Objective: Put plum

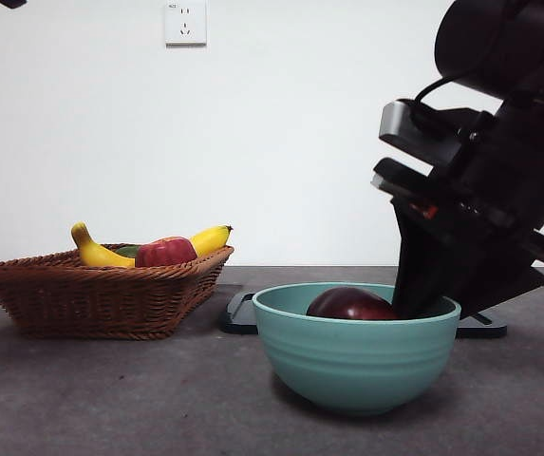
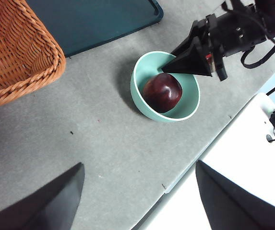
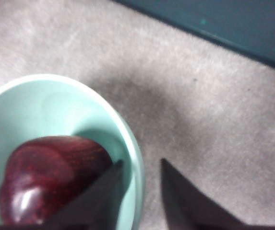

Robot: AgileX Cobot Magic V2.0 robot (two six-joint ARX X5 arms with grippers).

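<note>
A gray desk (image 1: 110, 399) in front of a white wall (image 1: 309, 142), with a power socket (image 1: 185, 22) high on the wall. At the left stands a brown wicker basket (image 1: 101, 294). It holds a yellow banana (image 1: 96, 251), a red apple (image 1: 165, 252) with something green just behind it, and what looks like a second banana (image 1: 211, 238) tip to the right of the apple. Right of the basket, further back, a dark flat tray (image 1: 238, 313) lies on the desk. In front of the tray, near the middle, stands a pale green bowl (image 1: 352, 356). The plum (image 1: 350, 305), dark maroon and glossy, lies inside the bowl, its top showing above the rim. Right of the plum, the right claw (image 1: 422, 285) comes down from a large black arm at the upper right. Its two jaws stand a little apart and grip nothing. In the wrist view, one jaw reaches inside the bowl just beside the plum, the other lies outside the rim, so the claw straddles the bowl's wall. The left claw (image 2: 137, 201) hangs high above the desk, well apart from the bowl, its jaws wide apart and holding nothing.
</note>
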